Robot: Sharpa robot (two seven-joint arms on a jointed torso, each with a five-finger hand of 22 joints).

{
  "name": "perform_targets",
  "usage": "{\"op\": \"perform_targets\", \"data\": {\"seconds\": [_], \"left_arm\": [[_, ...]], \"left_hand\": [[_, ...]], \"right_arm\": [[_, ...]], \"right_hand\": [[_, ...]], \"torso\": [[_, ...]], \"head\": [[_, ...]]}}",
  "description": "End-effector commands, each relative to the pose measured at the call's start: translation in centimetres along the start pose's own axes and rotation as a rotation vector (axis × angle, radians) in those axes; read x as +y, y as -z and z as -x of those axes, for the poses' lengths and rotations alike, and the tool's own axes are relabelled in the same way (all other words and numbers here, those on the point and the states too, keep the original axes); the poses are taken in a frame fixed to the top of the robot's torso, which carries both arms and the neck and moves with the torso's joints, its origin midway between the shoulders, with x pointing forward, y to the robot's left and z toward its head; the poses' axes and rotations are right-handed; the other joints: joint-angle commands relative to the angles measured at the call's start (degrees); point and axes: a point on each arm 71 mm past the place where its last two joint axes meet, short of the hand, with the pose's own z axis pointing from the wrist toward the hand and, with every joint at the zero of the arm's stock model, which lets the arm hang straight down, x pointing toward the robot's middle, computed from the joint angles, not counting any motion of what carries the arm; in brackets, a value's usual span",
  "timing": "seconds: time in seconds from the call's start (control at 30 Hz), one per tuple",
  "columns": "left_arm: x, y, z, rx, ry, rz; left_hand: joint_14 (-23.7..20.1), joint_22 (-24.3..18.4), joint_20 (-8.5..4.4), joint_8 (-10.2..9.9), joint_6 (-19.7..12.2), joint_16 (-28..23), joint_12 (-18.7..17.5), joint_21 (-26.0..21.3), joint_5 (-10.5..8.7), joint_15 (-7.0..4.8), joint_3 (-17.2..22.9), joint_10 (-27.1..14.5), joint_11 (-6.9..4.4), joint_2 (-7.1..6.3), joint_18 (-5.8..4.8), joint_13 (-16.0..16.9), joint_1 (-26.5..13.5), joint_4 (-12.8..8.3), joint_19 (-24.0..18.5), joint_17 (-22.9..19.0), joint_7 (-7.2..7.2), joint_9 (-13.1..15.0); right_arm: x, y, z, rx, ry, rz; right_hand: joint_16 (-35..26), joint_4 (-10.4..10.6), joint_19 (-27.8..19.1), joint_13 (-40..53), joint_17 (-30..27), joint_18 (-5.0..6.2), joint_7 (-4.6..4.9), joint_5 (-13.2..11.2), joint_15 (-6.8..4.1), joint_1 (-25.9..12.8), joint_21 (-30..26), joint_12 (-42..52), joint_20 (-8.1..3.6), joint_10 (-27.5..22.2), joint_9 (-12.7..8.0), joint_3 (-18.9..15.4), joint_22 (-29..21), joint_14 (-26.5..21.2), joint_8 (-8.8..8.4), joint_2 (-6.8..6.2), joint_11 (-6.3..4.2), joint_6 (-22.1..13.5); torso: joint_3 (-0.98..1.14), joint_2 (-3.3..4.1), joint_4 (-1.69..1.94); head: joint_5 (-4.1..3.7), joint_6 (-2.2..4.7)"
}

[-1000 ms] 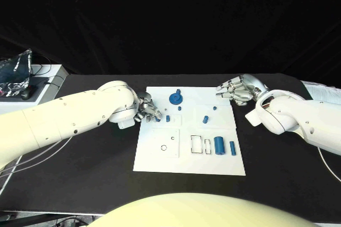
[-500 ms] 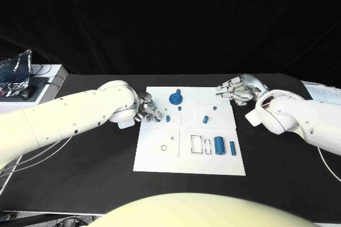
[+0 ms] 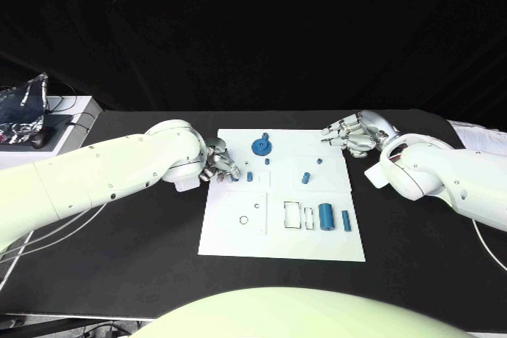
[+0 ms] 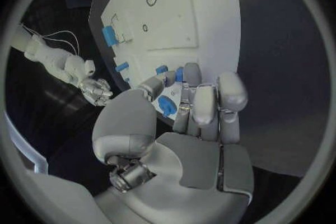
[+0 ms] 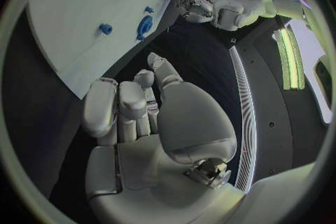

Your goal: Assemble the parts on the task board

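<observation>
**Hands held at opposite corners of the task board**

Left hand [image 3: 219, 164] sits at the left edge of the task board [image 3: 238, 235], near its far end, fingers curled in together. In the left wrist view its fingertips [image 4: 190, 74] lie over the board close to a small blue peg [image 4: 167, 105]; whether they pinch it or only touch it, I cannot tell.

Right hand [image 3: 353, 136] hovers off the board's far right corner, above the black table [image 3: 127, 265], fingers curled inward with nothing between them.

On the board itself, working from the far end toward the robot: a blue gear-shaped part [image 3: 261, 145] stands near the far edge, with a tiny blue stud [image 3: 267, 161] just beside it. Another tiny stud [image 3: 318, 160] and a short blue cylinder [image 3: 304, 178] lie toward the right side. Near the board's middle are rectangular recesses [image 3: 291, 214]; a larger blue cylinder [image 3: 327, 216] and a slim blue bar [image 3: 346, 220] lie beside them. A small round hole [image 3: 243, 220] marks the left half.
</observation>
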Motion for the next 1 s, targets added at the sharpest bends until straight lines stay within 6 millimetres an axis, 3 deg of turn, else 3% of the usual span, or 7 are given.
{"op": "perform_targets", "data": {"seconds": [0.03,0.6,1.0], "left_arm": [[0.06,-0.14,-0.6,0.029,-0.023,0.005],[0.03,-0.26,-0.42,0.026,-0.021,0.0],[0.08,-0.34,-0.37,0.076,-0.031,-0.006]], "left_hand": [[0.07,5.97,0.18,0.28,1.32,0.17,-0.04,0.22,0.33,-0.02,7.13,1.6,-2.21,0.56,-0.71,0.06,0.43,-7.03,0.16,-0.06,-1.79,-0.06],[0.1,6.04,0.12,0.29,1.41,0.31,-0.07,0.48,0.48,-0.05,7.4,1.69,-2.24,0.52,-0.78,0.06,0.43,-7.05,0.25,0.08,-1.82,-0.09],[0.16,6.23,-0.14,-0.14,2.08,0.79,-0.28,1.16,2.5,-0.16,7.18,2.05,-2.35,-0.39,-1.12,0.11,1.29,-6.59,0.32,0.66,-1.93,-0.34]], "right_arm": [[0.12,-0.03,-0.16,0.017,-0.001,0.012],[0.07,-0.05,-0.27,0.02,-0.001,0.01],[0.06,-0.07,-0.27,0.02,-0.001,0.01]], "right_hand": [[-0.21,0.25,4.27,-0.02,0.09,-0.03,0.18,0.27,-0.32,0.3,-0.2,-0.21,-0.39,0.01,-0.06,0.04,8.85,-0.05,-0.32,-0.11,-0.43,0.24],[-0.21,0.25,4.27,-0.02,0.09,-0.03,0.18,0.27,-0.32,0.3,-0.2,-0.21,-0.39,0.01,-0.06,0.04,8.85,-0.05,-0.32,-0.11,-0.43,0.24],[-0.21,0.25,4.27,-0.02,0.09,-0.03,0.18,0.27,-0.32,0.3,-0.2,-0.21,-0.39,0.01,-0.06,0.04,8.85,-0.05,-0.32,-0.11,-0.43,0.24]], "torso": [[0.03,0.01,0.03],[0.03,0.02,0.01],[0.01,-0.05,0.02]], "head": [[-0.02,0.01],[-0.05,0.01],[-0.04,0.01]]}}
